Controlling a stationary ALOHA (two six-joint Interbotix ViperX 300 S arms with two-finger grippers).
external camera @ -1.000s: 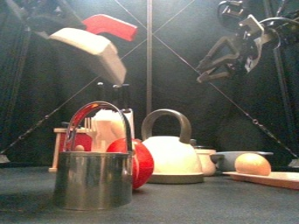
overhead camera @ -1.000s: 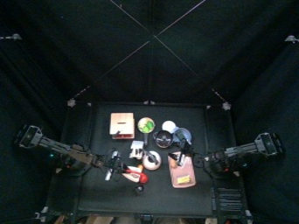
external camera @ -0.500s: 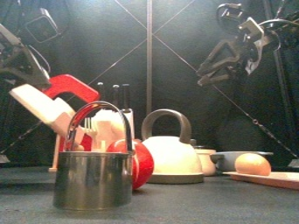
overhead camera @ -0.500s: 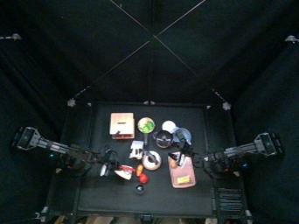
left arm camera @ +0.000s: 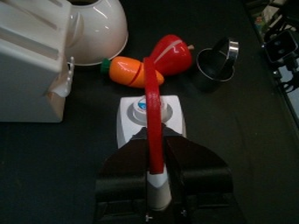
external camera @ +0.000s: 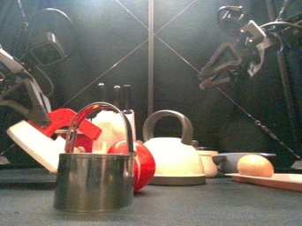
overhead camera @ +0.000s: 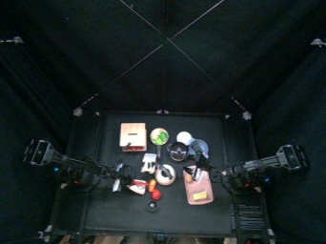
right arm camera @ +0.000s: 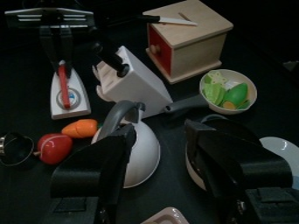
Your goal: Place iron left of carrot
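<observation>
Between the left tool's [left arm camera: 156, 179] jaws, clamped by its red handle, the iron [left arm camera: 152, 118] points its heel at the carrot [left arm camera: 126, 69] just beyond; right tool [right arm camera: 163, 166] gapes wide.

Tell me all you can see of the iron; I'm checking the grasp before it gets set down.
The iron is a small toy of plastic look: white body, red handle arching over it, a round blue-and-red dial on top. The left hand grips it by the handle's front end. In the front view it hangs tilted, heel down, low at the left. Its heel points at the carrot, apart from it.
</observation>
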